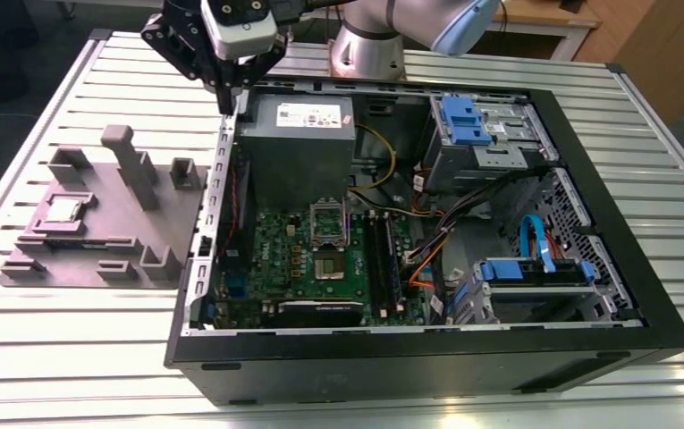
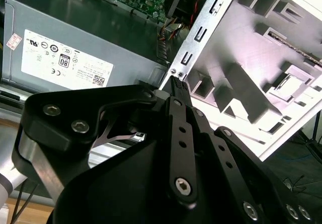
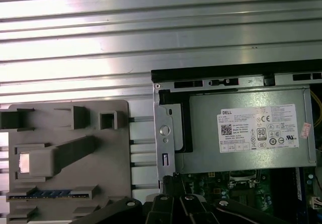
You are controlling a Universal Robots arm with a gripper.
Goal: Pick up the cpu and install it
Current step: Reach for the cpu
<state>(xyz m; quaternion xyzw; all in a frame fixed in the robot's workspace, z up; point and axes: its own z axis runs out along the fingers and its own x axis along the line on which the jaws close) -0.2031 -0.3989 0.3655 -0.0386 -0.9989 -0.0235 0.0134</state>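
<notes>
Gripper [image 1: 230, 103], fingers pressed together on nothing, hangs over the rim of one open computer case [image 1: 437, 357]. One grey block [image 1: 103, 246] lies just beside the case. One cpu [image 1: 65, 210] sits flat in its recess, metal top up, square, neither side longer.

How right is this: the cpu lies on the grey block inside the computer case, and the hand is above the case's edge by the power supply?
Not quite. In the exterior view the grey block, with the cpu on it, stands outside the computer case, on the table. The hand is above the case's edge by the power supply.
</notes>
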